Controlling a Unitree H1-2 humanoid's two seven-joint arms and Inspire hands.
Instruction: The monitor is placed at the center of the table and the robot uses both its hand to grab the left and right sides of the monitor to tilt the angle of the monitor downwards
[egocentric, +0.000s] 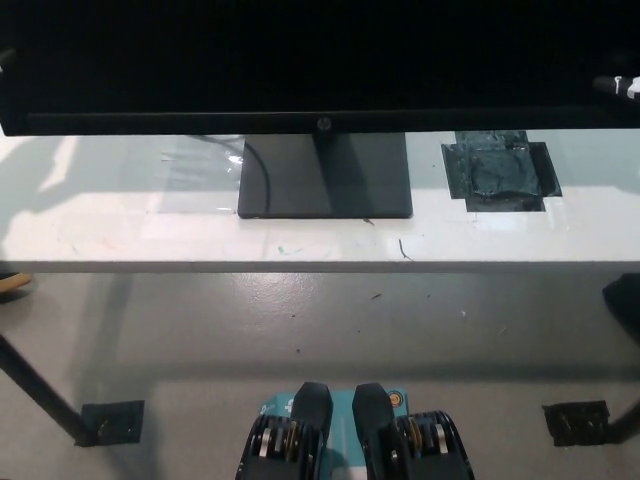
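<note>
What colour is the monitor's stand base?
Dark grey, nearly black; the stand base shows in the head view.

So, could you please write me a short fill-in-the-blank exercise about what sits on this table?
1. The monitor stands on a flat ____ base.
2. To the picture's right of the base, a patch of dark ____ is stuck to the table.
3. The monitor's screen is ____, showing no image.

Missing words: rectangular; tape; black

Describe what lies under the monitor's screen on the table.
Under the monitor sit its dark stand base, a cable and a dark tape patch; the table behind is covered.
</note>
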